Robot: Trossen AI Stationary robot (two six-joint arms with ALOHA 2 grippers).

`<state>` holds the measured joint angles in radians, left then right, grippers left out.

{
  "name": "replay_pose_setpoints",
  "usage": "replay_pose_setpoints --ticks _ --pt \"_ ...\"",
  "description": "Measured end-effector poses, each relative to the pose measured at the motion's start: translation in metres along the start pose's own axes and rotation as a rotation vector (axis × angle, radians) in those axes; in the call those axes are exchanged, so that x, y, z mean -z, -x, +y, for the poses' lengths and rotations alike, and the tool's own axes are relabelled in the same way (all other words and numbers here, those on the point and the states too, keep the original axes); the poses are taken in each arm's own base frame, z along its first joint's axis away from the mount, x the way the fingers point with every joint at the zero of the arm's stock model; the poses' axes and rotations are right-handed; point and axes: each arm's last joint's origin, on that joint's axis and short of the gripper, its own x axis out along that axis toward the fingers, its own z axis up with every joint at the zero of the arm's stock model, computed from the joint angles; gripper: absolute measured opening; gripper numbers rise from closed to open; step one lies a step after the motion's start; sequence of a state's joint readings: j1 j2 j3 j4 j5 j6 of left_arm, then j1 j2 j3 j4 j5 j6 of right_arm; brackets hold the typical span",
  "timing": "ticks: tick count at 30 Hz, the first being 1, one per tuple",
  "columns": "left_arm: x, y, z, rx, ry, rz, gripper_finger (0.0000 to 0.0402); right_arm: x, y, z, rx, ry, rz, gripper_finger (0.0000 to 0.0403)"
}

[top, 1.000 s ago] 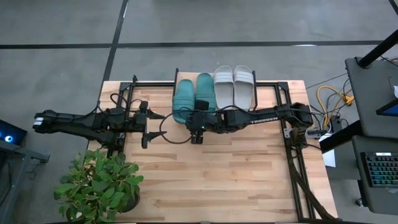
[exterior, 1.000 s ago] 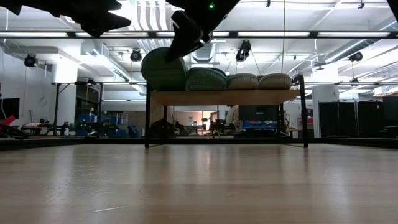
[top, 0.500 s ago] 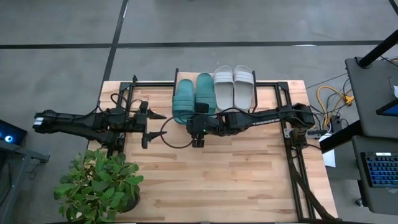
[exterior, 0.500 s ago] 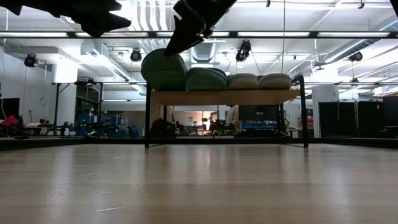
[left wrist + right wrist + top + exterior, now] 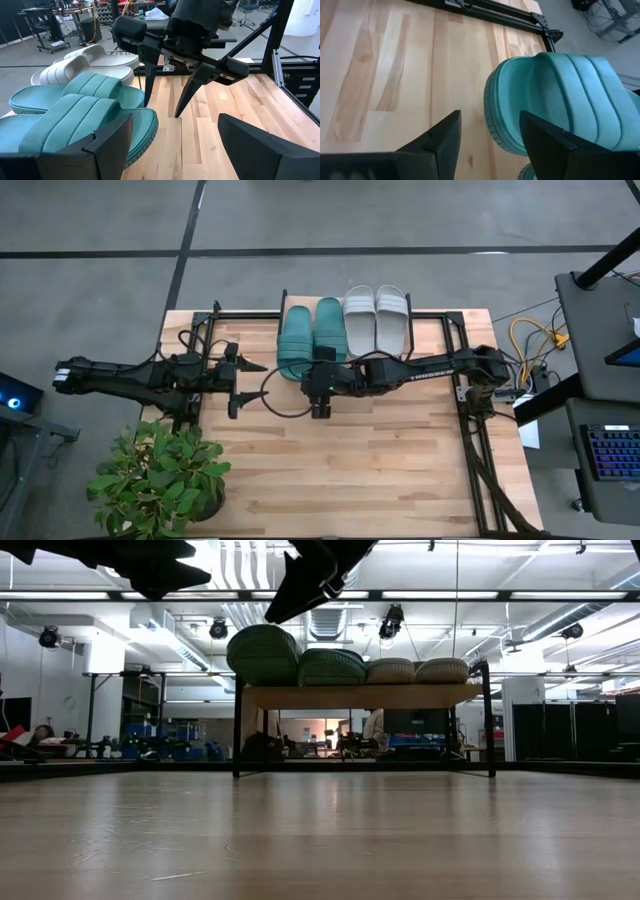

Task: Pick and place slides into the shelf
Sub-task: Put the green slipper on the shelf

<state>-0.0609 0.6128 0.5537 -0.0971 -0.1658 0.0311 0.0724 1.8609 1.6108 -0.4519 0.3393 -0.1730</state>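
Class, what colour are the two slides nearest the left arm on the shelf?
Teal green slides; clearest in the left wrist view.

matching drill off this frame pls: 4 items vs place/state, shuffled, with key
Items:
1. teal slides
2. grey slides
3. left gripper
4. potted plant

Place/state:
A. near-left corner of the table
B. right half of the shelf
C. left half of the shelf
D. jaws open, empty, left of the shelf

Pairs: 1-C, 2-B, 3-D, 4-A
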Motion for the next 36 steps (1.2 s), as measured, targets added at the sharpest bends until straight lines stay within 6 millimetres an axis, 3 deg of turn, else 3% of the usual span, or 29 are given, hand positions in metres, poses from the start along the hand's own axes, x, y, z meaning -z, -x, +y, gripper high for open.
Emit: replay_pose_setpoints --ticks 36 --pt "0.0000 0.0000 0.0000 0.000 0.000 0.000 0.0276 0.0043 0.0000 0.0031 -0.067 -0.009 0.035 0.0192"
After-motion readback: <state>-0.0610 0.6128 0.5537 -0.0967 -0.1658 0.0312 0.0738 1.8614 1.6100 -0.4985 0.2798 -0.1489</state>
